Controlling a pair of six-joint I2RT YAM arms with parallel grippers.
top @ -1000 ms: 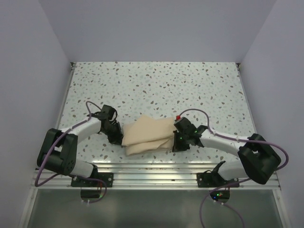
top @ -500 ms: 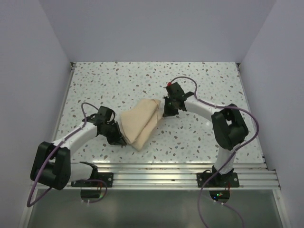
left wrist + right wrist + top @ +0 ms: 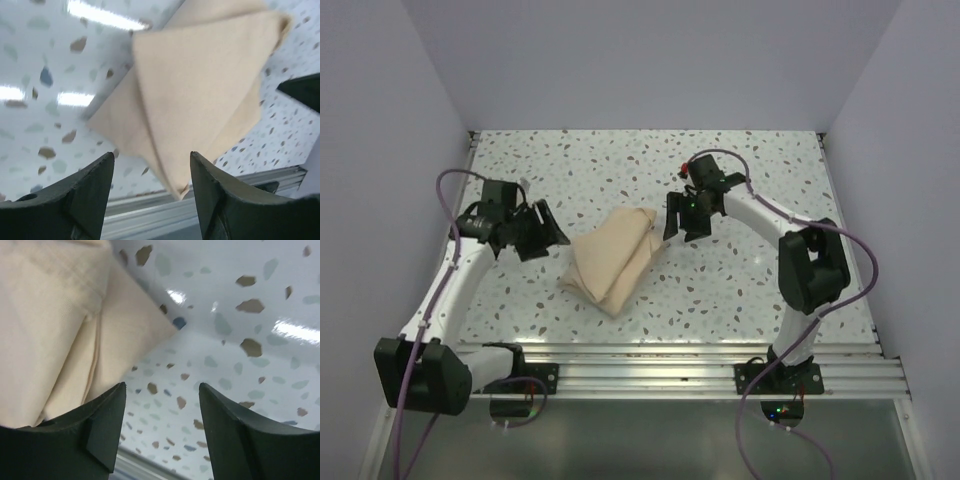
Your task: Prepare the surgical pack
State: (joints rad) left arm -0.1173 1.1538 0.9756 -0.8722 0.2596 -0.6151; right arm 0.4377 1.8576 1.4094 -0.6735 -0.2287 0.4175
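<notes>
From above, the surgical pack [image 3: 612,258] lies folded on the table [image 3: 740,290]. The left hand [image 3: 542,232] is just left of it and the right hand [image 3: 678,222] at its far right corner, both spread and empty.

Left wrist: the pack [image 3: 200,85] looks light, limp and layered, so pinch a folded corner.

Right wrist: the cloth edge [image 3: 60,315] is loose and may slip.

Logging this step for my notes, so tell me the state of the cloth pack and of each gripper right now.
surgical pack: folded into a compact bundle, lying on the table, held by nothing.
left gripper: open, empty, clear of the pack on its left side.
right gripper: open, empty, just beside the pack's far right corner.
</notes>
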